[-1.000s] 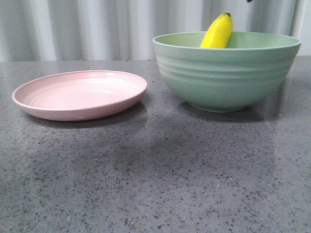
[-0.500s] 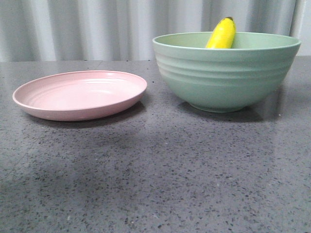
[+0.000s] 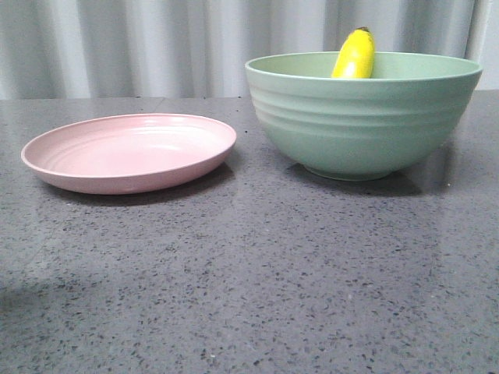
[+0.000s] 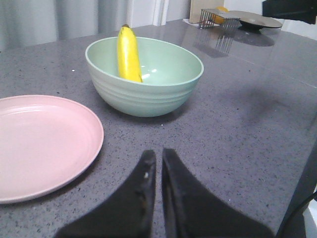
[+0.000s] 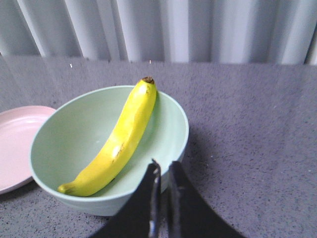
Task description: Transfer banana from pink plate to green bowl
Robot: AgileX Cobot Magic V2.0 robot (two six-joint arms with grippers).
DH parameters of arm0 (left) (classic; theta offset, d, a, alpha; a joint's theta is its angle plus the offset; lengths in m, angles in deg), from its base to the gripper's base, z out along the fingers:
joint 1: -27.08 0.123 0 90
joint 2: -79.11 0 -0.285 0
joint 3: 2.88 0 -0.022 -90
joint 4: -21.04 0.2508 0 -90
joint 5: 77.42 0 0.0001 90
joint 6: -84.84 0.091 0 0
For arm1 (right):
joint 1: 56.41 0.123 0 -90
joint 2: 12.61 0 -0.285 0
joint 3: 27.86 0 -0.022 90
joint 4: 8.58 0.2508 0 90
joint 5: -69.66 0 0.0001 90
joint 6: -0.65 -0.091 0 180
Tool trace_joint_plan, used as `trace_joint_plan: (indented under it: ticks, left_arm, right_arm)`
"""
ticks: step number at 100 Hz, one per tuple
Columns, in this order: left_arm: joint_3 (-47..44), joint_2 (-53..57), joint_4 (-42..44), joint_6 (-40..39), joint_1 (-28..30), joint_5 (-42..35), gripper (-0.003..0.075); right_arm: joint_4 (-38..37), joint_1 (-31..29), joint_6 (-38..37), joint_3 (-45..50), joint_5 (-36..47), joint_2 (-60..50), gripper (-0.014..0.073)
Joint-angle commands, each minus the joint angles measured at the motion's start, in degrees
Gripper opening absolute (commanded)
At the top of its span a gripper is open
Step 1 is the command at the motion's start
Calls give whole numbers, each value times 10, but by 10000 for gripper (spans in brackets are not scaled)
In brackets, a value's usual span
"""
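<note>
The yellow banana (image 3: 355, 54) lies in the pale green bowl (image 3: 362, 117), leaning against the inner wall with its dark tip above the rim; it also shows in the left wrist view (image 4: 128, 54) and the right wrist view (image 5: 119, 141). The pink plate (image 3: 129, 152) sits empty left of the bowl. My left gripper (image 4: 158, 153) is shut and empty above the table, between plate (image 4: 39, 144) and bowl (image 4: 143, 77). My right gripper (image 5: 164, 166) is shut and empty, raised above the bowl's (image 5: 74, 134) rim. Neither gripper shows in the front view.
The grey speckled table (image 3: 249, 273) carries plate and bowl. A wire rack (image 4: 218, 17) and a dark dish (image 4: 255, 21) stand far off on the table in the left wrist view. A pleated curtain (image 3: 156, 47) hangs behind.
The banana has settled a little lower and more upright in the bowl. A dark bit of the arm at the front view's top edge has left the view.
</note>
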Motion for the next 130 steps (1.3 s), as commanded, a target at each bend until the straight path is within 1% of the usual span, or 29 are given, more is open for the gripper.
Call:
trace_joint_plan:
  ticks: [1,18,28,39,61,99,104,112,114,122,130]
  left_arm:
    - [-23,42,-6,-6,-5,-65,-19]
    - [-89,119,-6,-6,-5,-80,-19]
    - [-109,151,-6,-6,-5,-76,-19]
    - [-116,159,-6,-6,-5,-77,-19]
    - [-122,159,-6,-6,-5,-74,-19]
    - [-126,159,-6,-6,-5,-76,-19]
    - [-127,159,24,-6,-2,-77,-19]
    - [-128,159,166,-6,17,-79,-19]
    - [-128,159,188,-8,25,-80,-19]
    - [-132,159,189,-31,73,-88,-19]
    - [-144,159,145,-35,131,-113,-19]
  right_arm:
    - [-6,-2,7,33,73,-64,-79]
    - [-44,-2,7,133,112,-203,-79]
    - [-52,-2,7,171,101,-281,-80]
    - [-52,-2,7,193,79,-344,-79]
    - [-52,-2,7,199,77,-314,-79]
    - [-52,-2,7,199,77,-314,-79]
    - [-52,-2,7,199,77,-314,-79]
    - [-52,-2,7,199,77,-314,-80]
    - [-52,-2,7,199,77,-314,-80]
    - [-52,-2,7,199,77,-314,-79]
    - [-52,-2,7,199,77,-314,-79]
